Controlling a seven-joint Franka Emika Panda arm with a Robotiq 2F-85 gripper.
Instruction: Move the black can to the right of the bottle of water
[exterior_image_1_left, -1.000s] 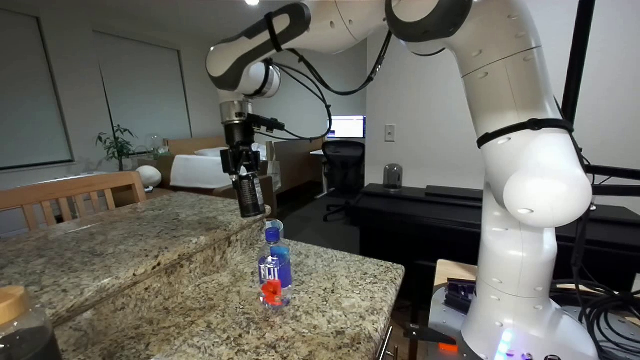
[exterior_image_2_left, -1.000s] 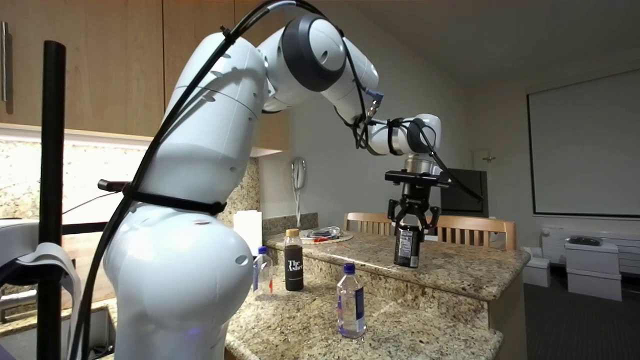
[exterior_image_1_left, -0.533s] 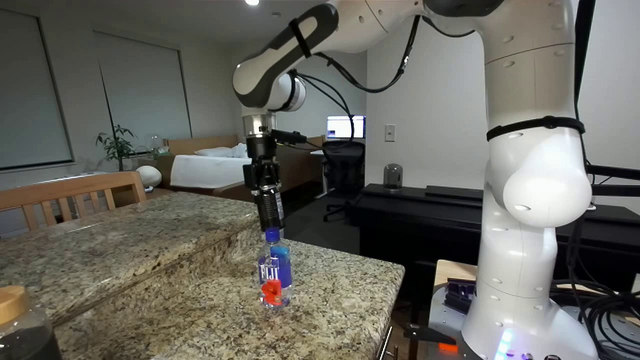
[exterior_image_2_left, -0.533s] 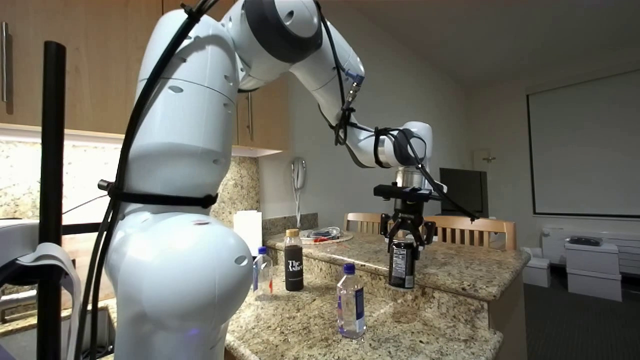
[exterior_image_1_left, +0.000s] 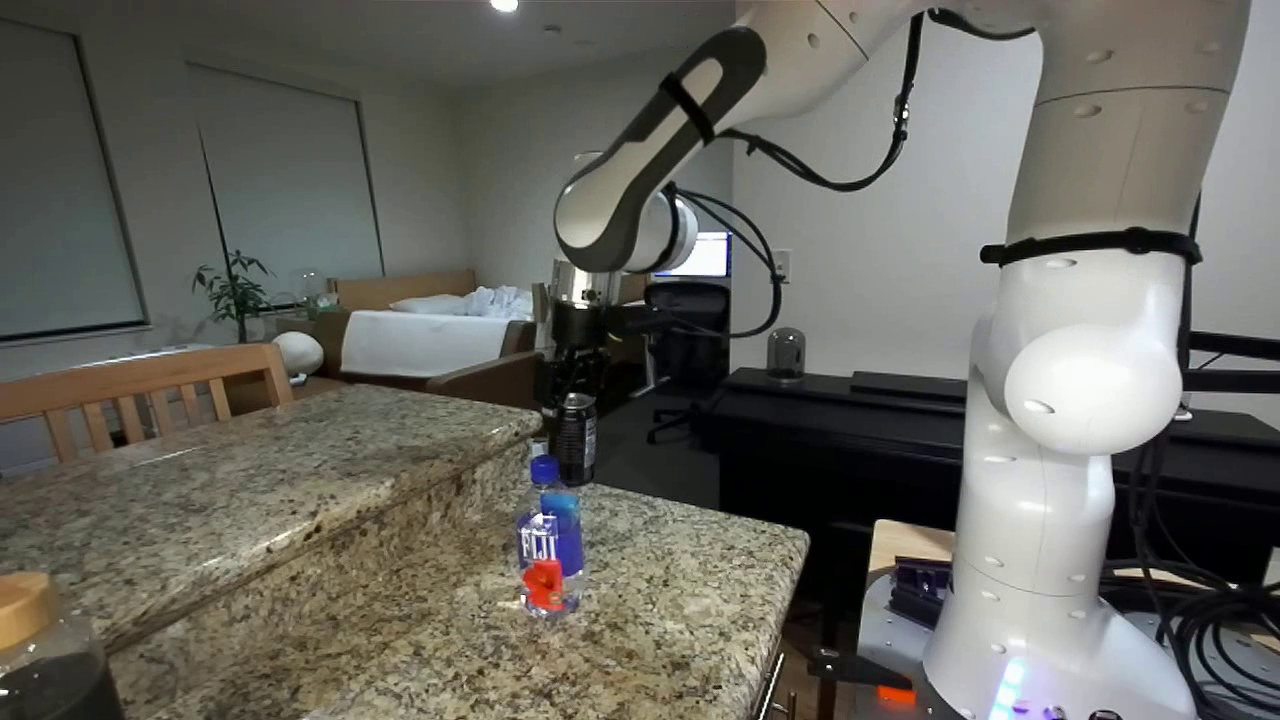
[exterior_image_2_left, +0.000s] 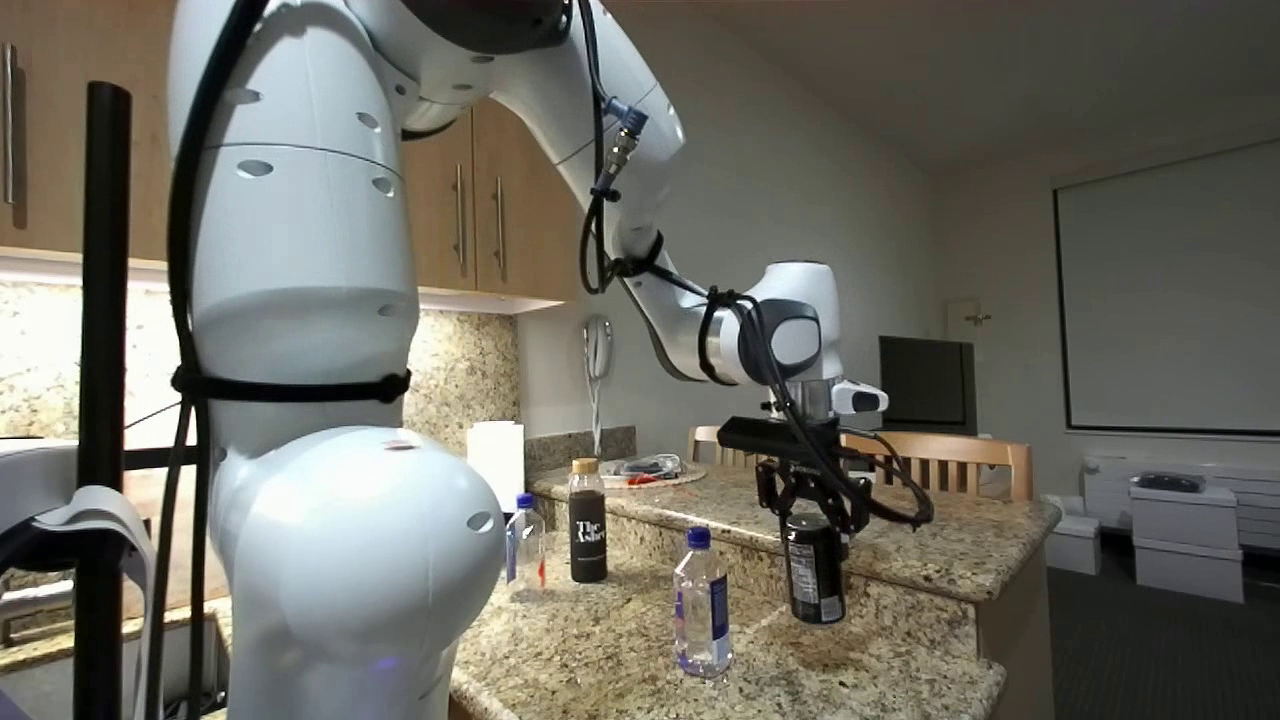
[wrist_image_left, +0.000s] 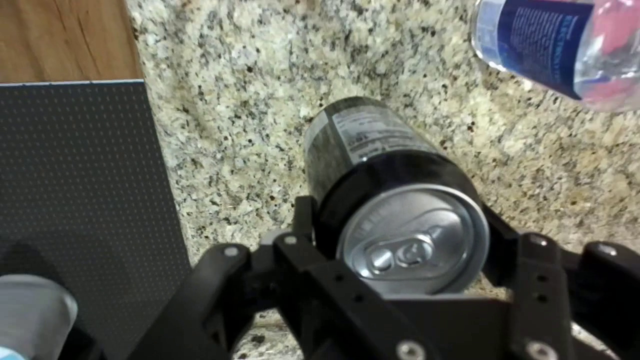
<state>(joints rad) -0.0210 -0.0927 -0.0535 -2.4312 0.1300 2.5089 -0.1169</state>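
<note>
The gripper (wrist_image_left: 400, 225) is hanging by the bottle of water (exterior_image_2_left: 703, 612), pinching the black can (exterior_image_2_left: 814, 575) near it, while an exterior view alone is showing the bottle's "FIJI" name (exterior_image_1_left: 538, 544) and the wrist view alone the can's tab (wrist_image_left: 398, 255).

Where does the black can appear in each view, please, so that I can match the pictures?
In an exterior view: the black can, just left of and below centre.
In an exterior view: the black can, right of centre, lower half.
In the wrist view: the black can, near the centre.
Shared landmark: the bottle of water, cut off at upper right in the wrist view.
</note>
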